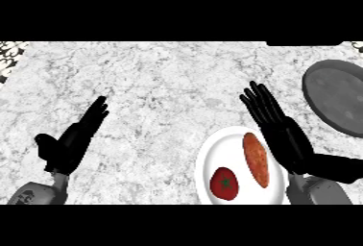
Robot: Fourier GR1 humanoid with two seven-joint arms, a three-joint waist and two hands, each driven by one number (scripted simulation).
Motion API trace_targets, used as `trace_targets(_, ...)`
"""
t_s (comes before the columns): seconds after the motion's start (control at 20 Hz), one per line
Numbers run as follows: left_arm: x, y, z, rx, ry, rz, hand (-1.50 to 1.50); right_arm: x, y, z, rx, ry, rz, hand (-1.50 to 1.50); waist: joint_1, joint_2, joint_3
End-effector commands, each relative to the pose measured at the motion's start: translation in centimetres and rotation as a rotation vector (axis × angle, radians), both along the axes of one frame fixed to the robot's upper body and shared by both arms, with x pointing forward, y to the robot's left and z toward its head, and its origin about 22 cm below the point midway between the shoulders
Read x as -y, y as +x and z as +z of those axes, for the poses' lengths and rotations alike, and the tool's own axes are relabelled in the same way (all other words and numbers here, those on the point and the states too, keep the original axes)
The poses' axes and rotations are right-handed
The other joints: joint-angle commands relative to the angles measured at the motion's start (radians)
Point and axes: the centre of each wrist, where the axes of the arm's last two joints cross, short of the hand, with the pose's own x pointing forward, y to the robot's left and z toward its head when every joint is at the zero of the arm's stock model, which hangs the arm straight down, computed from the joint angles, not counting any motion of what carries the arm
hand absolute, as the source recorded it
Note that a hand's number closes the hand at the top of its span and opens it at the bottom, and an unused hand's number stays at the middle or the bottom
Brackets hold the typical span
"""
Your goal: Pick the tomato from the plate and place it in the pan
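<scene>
Red against white, the tomato (224, 182) sits on the near-left part of the plate (207, 156), with an orange-brown oblong food item (256, 159) lying lengthwise beside it on the plate's right half. The two do not appear to touch, which should leave room for fingers to close around the tomato alone. The plate rests on the marbled grey counter (156, 81) close to the view's lower edge, within easy reach of the right arm.

The right robot hand (278, 126) is just right of the plate, fingers straight and spread, holding nothing; it lies between the plate and the dark grey pan (339, 93), which is partly cut off at the right edge. That position suits the job: judging from the layout, this hand is the one to reach left and down for the tomato, then carry it up and right to the pan.

The left robot hand (71, 139) rests open at the view's left, well apart from everything, and seems to have no part in the pick. The grasp is not yet begun.
</scene>
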Motion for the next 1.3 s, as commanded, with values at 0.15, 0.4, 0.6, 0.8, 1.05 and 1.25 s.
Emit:
trace_targets(0.15, -1.2, 3.1, 4.4, 0.136, 0.032, 0.195, 0.0, 1.0, -2.1, -4.3, -0.147, -0.187, 0.062, 1.5, -0.008, -0.033, -0.011)
trace_targets(0.4, -2.4, 3.0, 3.9, 0.152, 0.014, 0.288, 0.0, 5.7, -3.8, -4.5, -0.009, -0.472, -0.294, -1.5, -0.059, -0.048, -0.013)
trace_targets(0.6, -3.4, 2.4, 3.2, 0.152, 0.029, 0.322, 0.0, 7.6, -7.5, -3.1, 0.115, -0.566, -0.493, -1.5, -0.077, -0.052, -0.015)
trace_targets(0.8, -3.1, 2.5, 3.3, 0.16, 0.025, 0.309, 0.0, 10.0, -12.4, 0.3, 0.13, -0.681, -0.449, -1.5, -0.056, -0.044, -0.015)
trace_targets(1.05, -2.1, 3.3, 3.5, 0.153, 0.029, 0.288, 0.0, 10.7, -12.0, 6.8, 0.102, -0.988, -0.326, -1.5, -0.048, -0.039, -0.018)
trace_targets(1.25, -2.3, 3.2, 2.9, 0.144, 0.024, 0.271, 0.0, 8.7, -12.6, 11.5, 0.041, -1.074, -0.32, -1.5, -0.021, -0.034, -0.017)
